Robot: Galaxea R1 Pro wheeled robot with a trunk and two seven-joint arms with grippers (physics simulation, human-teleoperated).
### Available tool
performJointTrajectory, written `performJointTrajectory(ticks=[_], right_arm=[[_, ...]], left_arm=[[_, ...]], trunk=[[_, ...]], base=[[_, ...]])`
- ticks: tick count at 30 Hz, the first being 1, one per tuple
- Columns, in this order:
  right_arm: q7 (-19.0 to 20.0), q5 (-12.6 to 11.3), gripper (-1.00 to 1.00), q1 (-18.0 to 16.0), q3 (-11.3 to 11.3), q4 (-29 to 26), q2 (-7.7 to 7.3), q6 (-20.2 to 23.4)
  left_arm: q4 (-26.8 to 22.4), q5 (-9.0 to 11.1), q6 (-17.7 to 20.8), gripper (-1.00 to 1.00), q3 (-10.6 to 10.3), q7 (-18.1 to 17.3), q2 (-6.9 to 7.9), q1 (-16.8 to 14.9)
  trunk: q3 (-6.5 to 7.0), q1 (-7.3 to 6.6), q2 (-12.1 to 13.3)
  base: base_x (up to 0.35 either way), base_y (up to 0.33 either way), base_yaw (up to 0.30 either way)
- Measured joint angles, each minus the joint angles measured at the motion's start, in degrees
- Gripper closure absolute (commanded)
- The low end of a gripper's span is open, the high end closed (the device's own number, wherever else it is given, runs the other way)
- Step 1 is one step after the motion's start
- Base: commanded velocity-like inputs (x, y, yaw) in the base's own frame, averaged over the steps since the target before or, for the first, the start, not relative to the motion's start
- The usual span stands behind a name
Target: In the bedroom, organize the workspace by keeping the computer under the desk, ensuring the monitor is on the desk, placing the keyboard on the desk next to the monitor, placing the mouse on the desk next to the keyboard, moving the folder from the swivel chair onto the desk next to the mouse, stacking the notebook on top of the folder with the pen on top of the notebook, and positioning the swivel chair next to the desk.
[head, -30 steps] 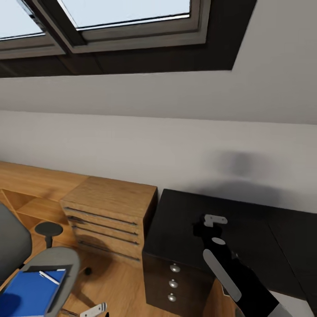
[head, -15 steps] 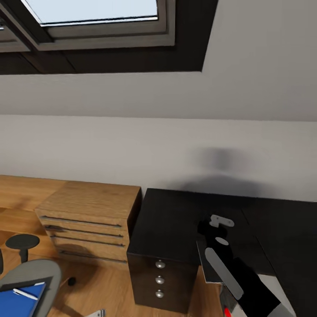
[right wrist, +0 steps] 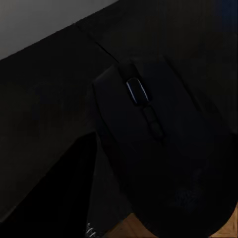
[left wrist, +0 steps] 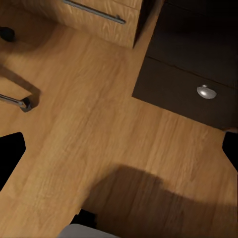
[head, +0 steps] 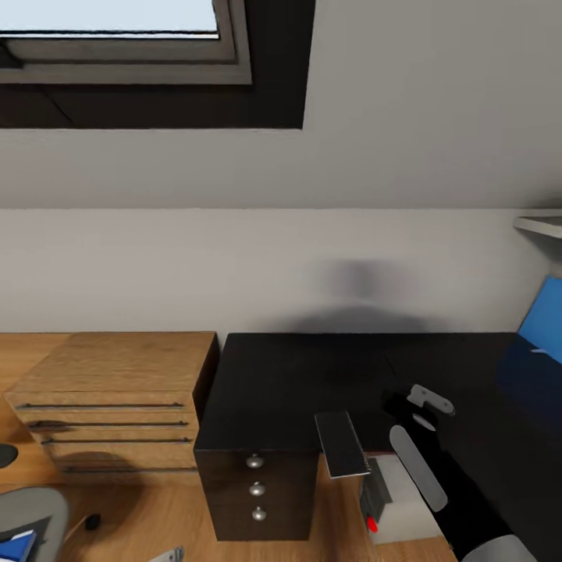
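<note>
Lower right of head view: right arm (head: 437, 484) reaches over the black worktop (head: 312, 375); right gripper (head: 428, 400) at its tip, finger spread cannot be told. Right wrist view: black mouse (right wrist: 153, 144) is held between the right fingers above the dark worktop. Below the worktop edge, lower centre: computer (head: 398, 507) with a red light on the wood floor (head: 156, 515). Left wrist view: left fingers (left wrist: 10, 153) stand wide apart over the floor. Lower left: wooden drawer chest (head: 109, 398). Right edge: blue monitor (head: 542, 320).
</note>
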Motion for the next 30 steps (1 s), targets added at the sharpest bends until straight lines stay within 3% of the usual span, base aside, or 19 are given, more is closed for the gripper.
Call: performJointTrajectory(ticks=[4, 6, 11, 30], right_arm=[[0.22, -0.01, 1.00, 0.00, -4.12, 2.38, 0.08, -0.09], [0.27, -0.02, 1.00, 0.00, -4.26, 2.75, 0.09, -0.14], [0.17, -0.07, 1.00, -0.07, -4.30, 7.58, 0.10, -6.74], [0.29, -0.08, 1.00, -0.09, -5.43, 7.94, 0.06, -8.05]], left_arm=[[-0.01, 0.00, -0.02, -1.00, 0.01, -0.01, 0.00, 0.00], [0.01, -0.02, -0.23, -1.00, -0.01, -0.05, 0.00, 0.00], [0.11, -0.01, -1.40, -1.00, -0.05, -0.01, 0.00, 0.00], [0.72, 0.08, -1.43, -1.00, -0.14, -0.15, -0.18, 0.00]], trunk=[[0.00, 0.00, 0.00], [0.00, 0.01, 0.01], [0.00, 0.00, 0.00], [0.00, 0.00, 0.00]], base=[[-0.015, -0.007, -0.300], [-0.149, -0.105, -0.300], [-0.047, -0.035, -0.300], [0.000, 0.000, -0.300]])
